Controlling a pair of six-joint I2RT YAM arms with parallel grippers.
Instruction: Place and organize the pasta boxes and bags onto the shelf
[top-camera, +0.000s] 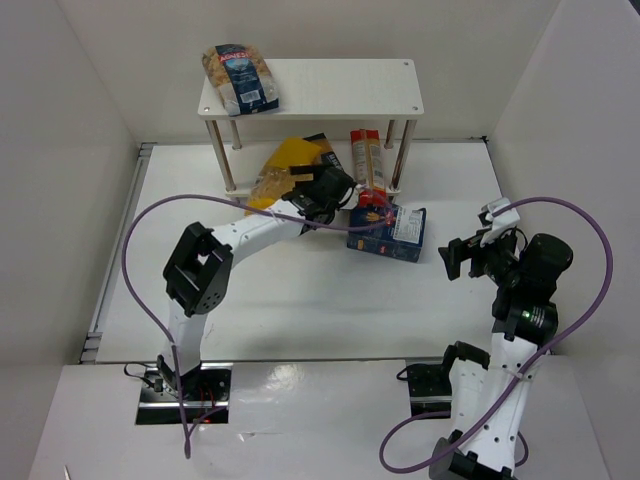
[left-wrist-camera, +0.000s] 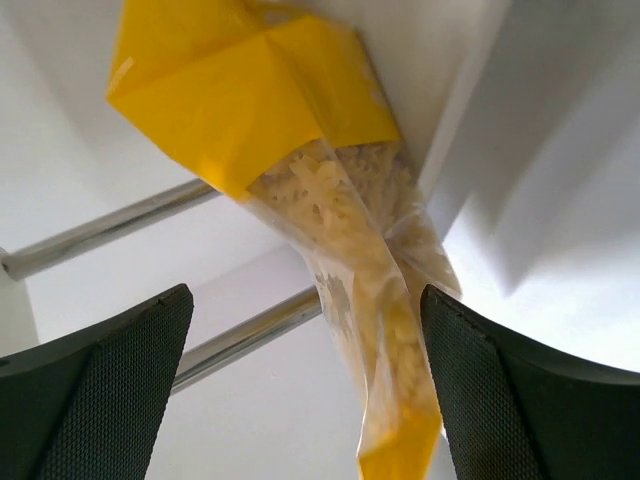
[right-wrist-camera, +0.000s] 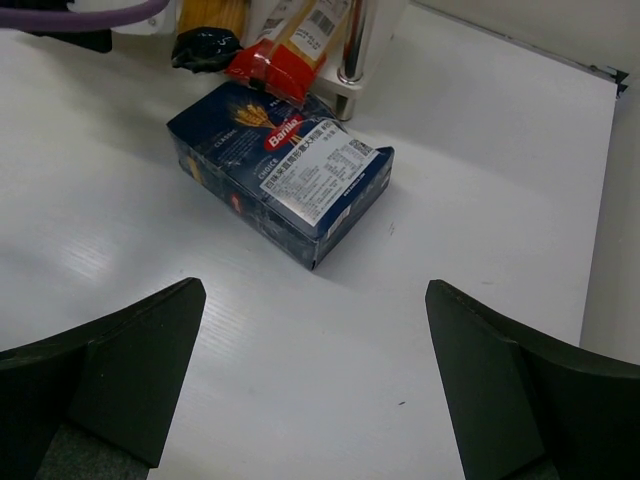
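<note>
The yellow crinkly bag (top-camera: 283, 170) leans at the front of the white shelf (top-camera: 340, 88), partly under its top board. My left gripper (top-camera: 322, 190) is open around the bag's lower end. In the left wrist view the bag (left-wrist-camera: 340, 230) hangs between the fingers, close to the right finger (left-wrist-camera: 490, 380). The clear bag with the dark-blue label (top-camera: 240, 78) lies on the top board's left end. The red-orange spaghetti pack (top-camera: 367, 168) is by the shelf's right legs. The dark-blue box (top-camera: 388, 231) lies flat in front of it. My right gripper (top-camera: 452, 258) is open and empty, right of the box (right-wrist-camera: 285, 170). The yellow-blue pack is not clearly visible.
White walls close in the table on the left, back and right. Thin silver shelf legs (left-wrist-camera: 250, 335) stand just behind the left fingers. A purple cable (top-camera: 140, 250) loops from the left arm, and another loops round the right arm (top-camera: 600, 260).
</note>
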